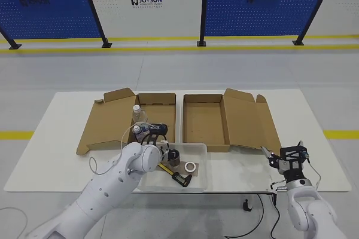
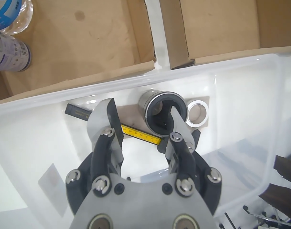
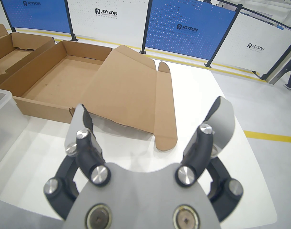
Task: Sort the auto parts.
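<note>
A clear plastic bin [image 1: 201,179] at the table's front holds a black-and-steel bearing sleeve [image 2: 159,110], a small silver ring [image 2: 197,116] beside it, and a caliper with a yellow scale [image 2: 138,133] under them. My left gripper [image 2: 142,110] hangs open inside the bin. One finger [image 2: 177,122] dips into the sleeve's bore, while the other stands off its outer wall above the caliper. From above, the sleeve [image 1: 174,156], ring [image 1: 191,166] and caliper [image 1: 175,174] lie close together. My right gripper [image 3: 149,103] is open and empty over the table's right front [image 1: 285,153].
Two open cardboard boxes sit behind the bin. The left box [image 1: 161,110] holds two bottles [image 2: 7,8] in its corner. The right box [image 3: 64,72] has a bare floor, and its lid flap [image 3: 135,96] lies flat toward my right gripper.
</note>
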Action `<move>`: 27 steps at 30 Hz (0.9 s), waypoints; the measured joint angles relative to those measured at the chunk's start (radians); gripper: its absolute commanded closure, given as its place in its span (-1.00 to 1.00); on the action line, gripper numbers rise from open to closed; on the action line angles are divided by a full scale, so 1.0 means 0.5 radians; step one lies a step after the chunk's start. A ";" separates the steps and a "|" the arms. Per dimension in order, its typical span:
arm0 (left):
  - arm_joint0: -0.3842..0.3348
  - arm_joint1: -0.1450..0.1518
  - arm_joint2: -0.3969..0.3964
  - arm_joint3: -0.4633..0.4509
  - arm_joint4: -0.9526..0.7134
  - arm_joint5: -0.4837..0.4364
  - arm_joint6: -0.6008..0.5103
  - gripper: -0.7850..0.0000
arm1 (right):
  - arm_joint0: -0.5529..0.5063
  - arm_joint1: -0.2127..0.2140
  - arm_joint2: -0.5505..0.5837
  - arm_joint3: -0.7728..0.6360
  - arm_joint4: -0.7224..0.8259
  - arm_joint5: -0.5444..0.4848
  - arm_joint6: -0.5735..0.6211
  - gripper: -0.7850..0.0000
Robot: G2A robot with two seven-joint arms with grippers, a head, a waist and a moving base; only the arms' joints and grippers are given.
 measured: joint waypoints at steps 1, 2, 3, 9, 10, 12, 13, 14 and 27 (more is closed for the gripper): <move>0.000 -0.003 -0.001 0.004 -0.006 -0.003 -0.003 -0.02 | 0.000 0.000 0.000 0.000 0.000 0.000 0.000 -1.00; -0.001 -0.007 -0.001 0.010 -0.009 -0.007 -0.005 0.00 | 0.000 0.000 0.000 0.000 0.000 0.000 0.000 -1.00; -0.002 -0.009 -0.001 0.015 -0.011 -0.008 -0.007 0.00 | 0.000 0.000 0.000 0.000 0.000 0.000 0.000 -1.00; 0.005 -0.027 -0.006 0.058 -0.044 -0.021 -0.015 0.07 | 0.000 0.000 0.000 0.000 0.000 0.000 0.000 -1.00; 0.006 -0.029 -0.008 0.065 -0.050 -0.022 -0.015 0.07 | 0.000 0.000 0.000 0.000 0.000 0.000 0.000 -1.00; 0.008 -0.035 -0.011 0.078 -0.065 -0.026 -0.011 0.09 | 0.000 0.000 0.000 0.000 0.000 0.000 0.000 -1.00; 0.009 -0.038 -0.012 0.082 -0.069 -0.030 -0.010 0.09 | 0.000 0.000 0.000 0.000 0.000 0.000 0.000 -1.00; 0.010 -0.041 -0.011 0.087 -0.073 -0.034 -0.009 0.11 | 0.000 0.000 0.000 0.000 0.000 0.000 0.000 -1.00; 0.014 -0.074 -0.011 0.136 -0.092 -0.049 -0.010 0.22 | 0.000 0.000 0.000 0.000 0.000 0.000 0.000 -1.00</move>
